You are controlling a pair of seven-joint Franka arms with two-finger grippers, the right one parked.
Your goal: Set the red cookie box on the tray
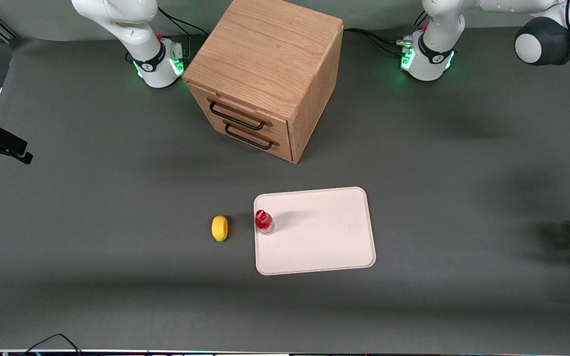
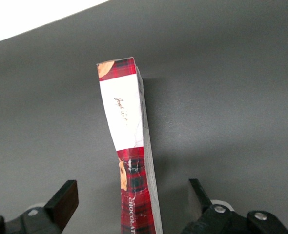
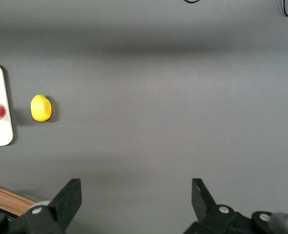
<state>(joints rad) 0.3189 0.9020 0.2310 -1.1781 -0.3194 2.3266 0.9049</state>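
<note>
**Supervisor:** Where was the red cookie box when you lined up?

**Me:** I had the red cookie box (image 2: 129, 161) standing on one long thin edge on the desk (image 1: 117, 222), right out at the working arm's end and well apart from the tray (image 1: 324, 247). From the front camera I only caught a sliver of it at the picture's border.

**Supervisor:** And the tool?

**Me:** The tool (image 2: 134, 204) hung directly over the box, released, with both fingers (image 2: 66, 200) spread wide and neither touching cardboard. The box sat between them, its long axis running straight away from the wrist camera, so the broad faces looked toward the fingers. That was what I judged the grasp to turn on: closing across the thin dimension.

**Supervisor:** Anything on the tray?

**Me:** A small red-capped bottle (image 1: 263, 221) stood near one short edge; the remaining surface was bare. A lemon (image 1: 219, 228) lay on the desk just beside that edge.
</note>
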